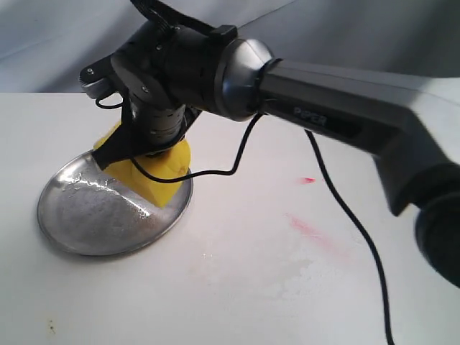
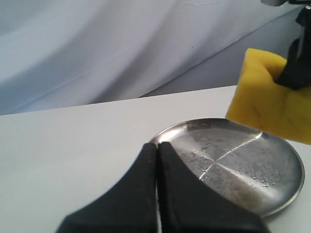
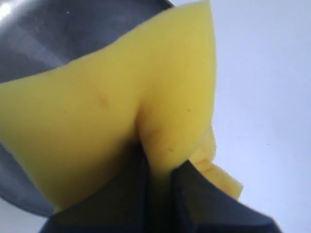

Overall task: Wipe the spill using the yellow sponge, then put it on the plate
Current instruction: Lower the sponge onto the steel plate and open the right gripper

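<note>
The yellow sponge (image 1: 164,176) hangs squeezed in my right gripper (image 1: 136,154), which is shut on it, over the far right rim of the steel plate (image 1: 93,215). Its lower corner is at or just above the dish; whether it touches is unclear. Up close, the pinched sponge (image 3: 121,111) fills the right wrist view and the plate (image 3: 53,34) lies behind it. My left gripper (image 2: 158,148) is shut on nothing, raised beside the plate (image 2: 233,165), with the sponge (image 2: 269,104) beyond. The tan spill does not show; pink-red smears mark the table.
Pink-red smears (image 1: 313,231) and a small red dot (image 1: 307,180) mark the white table right of the plate. A black cable (image 1: 345,215) droops from the right arm across the table. A grey cloth backdrop (image 2: 97,48) hangs behind.
</note>
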Robot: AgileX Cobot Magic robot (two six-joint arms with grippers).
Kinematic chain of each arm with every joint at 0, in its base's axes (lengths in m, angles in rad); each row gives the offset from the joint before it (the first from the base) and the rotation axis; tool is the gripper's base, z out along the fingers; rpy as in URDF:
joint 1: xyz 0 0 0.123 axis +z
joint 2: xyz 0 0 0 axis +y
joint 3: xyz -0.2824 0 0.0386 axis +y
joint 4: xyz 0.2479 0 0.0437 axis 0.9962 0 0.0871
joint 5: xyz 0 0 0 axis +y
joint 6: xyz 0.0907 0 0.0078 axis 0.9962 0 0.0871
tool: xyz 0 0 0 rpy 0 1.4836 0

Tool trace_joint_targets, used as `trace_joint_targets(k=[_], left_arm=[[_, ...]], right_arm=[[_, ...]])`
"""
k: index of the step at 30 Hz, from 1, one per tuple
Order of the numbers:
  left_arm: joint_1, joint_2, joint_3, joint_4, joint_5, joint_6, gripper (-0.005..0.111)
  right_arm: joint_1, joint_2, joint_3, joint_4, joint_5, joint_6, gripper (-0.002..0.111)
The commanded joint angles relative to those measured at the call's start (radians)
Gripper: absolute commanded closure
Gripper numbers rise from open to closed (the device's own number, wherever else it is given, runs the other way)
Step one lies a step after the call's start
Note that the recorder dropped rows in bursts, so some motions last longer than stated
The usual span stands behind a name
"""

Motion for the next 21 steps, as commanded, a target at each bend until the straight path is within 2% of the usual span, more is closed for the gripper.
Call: trace_joint_targets(k=[1, 9, 11, 14, 19, 21], left_arm=[[0.001, -0.003, -0.003, 0.001, -0.006, -0.008, 0.107], [0.001, -0.003, -0.003, 0.001, -0.006, -0.008, 0.107], [0.001, -0.003, -0.003, 0.001, -0.006, -0.008, 0.107], [0.001, -0.003, -0.003, 0.001, -0.006, -0.008, 0.107], [0.001, -0.003, -0.003, 0.001, -0.006, -0.008, 0.107], [0.001, -0.003, -0.003, 0.001, -0.006, -0.008, 0.107]], right_arm=[[-0.053, 0.106, -0.141, 0.124, -0.010, 0.001, 0.108], [-0.118, 0.197, -0.193, 0.299, -0.085, -0.010, 0.108], [-0.122, 0.205, -0.193, 0.316, -0.099, -0.027, 0.105], [-0.122, 0.208, -0.193, 0.324, -0.103, -0.038, 0.092], [-0.122, 0.212, -0.193, 0.372, -0.103, -0.070, 0.058], [-0.122, 0.212, -0.193, 0.385, -0.099, -0.078, 0.048]])
